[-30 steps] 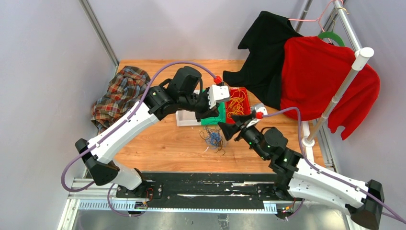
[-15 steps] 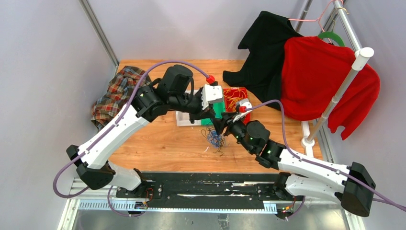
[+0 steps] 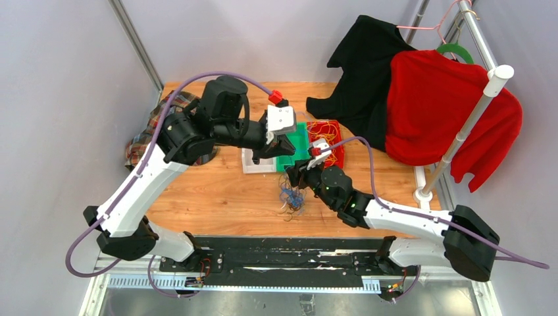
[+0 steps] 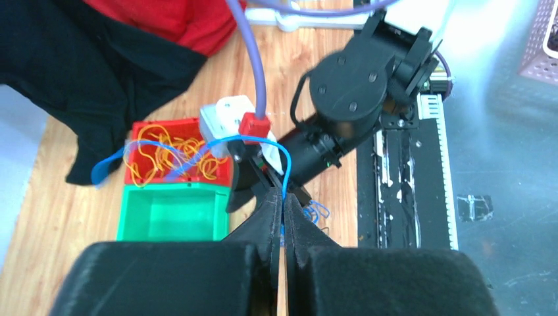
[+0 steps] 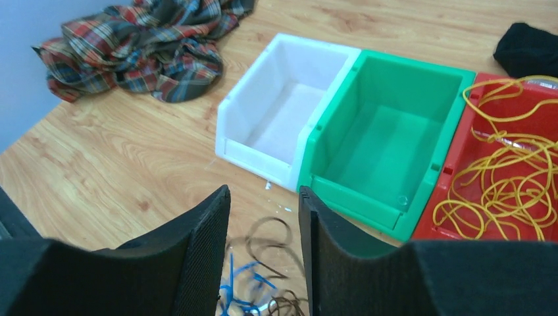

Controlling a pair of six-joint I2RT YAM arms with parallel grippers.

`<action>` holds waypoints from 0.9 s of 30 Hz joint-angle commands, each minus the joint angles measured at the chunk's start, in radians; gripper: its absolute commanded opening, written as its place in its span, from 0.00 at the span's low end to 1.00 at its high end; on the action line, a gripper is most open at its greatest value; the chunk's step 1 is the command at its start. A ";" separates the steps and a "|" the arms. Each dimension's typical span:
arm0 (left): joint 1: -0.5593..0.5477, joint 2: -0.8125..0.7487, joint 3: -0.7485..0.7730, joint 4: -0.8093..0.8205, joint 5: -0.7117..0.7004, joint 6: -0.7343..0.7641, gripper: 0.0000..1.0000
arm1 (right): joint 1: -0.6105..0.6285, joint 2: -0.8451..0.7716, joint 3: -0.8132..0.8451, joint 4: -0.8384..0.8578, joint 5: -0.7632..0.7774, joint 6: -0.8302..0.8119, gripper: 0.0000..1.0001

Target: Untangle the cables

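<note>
Left gripper [image 4: 284,205] clamps thin blue wire loop [image 4: 266,141], seemingly. Right gripper [image 5: 262,197] spread apart over blue-black wire tangle [image 5: 247,289], nearside of green plastic bin [image 5: 358,197].

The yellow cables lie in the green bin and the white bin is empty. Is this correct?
No. The yellow cables lie in the red bin, not the green bin, as the right wrist view shows. The white bin is indeed empty.

Grey walls [image 3: 59,79] enclose a wooden table [image 3: 224,194]
</note>
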 commanded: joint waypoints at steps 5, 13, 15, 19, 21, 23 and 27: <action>-0.007 0.055 0.261 -0.009 -0.003 -0.022 0.00 | -0.006 0.131 -0.077 0.100 0.051 0.044 0.40; -0.007 0.194 0.632 0.013 -0.175 0.027 0.00 | 0.026 0.179 -0.199 0.187 0.067 0.123 0.45; -0.008 0.194 0.640 0.075 -0.245 0.038 0.01 | 0.038 0.169 -0.230 0.197 0.069 0.133 0.47; -0.008 0.142 0.511 0.279 -0.374 0.071 0.00 | 0.064 0.151 -0.283 0.206 0.076 0.164 0.48; -0.008 0.121 0.421 0.340 -0.404 0.093 0.00 | 0.079 0.132 -0.312 0.206 0.079 0.177 0.48; -0.008 0.115 0.350 0.359 -0.421 0.114 0.00 | 0.091 0.092 -0.337 0.187 0.087 0.193 0.47; -0.005 0.104 0.180 0.416 -0.485 0.141 0.00 | 0.094 -0.067 -0.374 0.064 0.130 0.220 0.48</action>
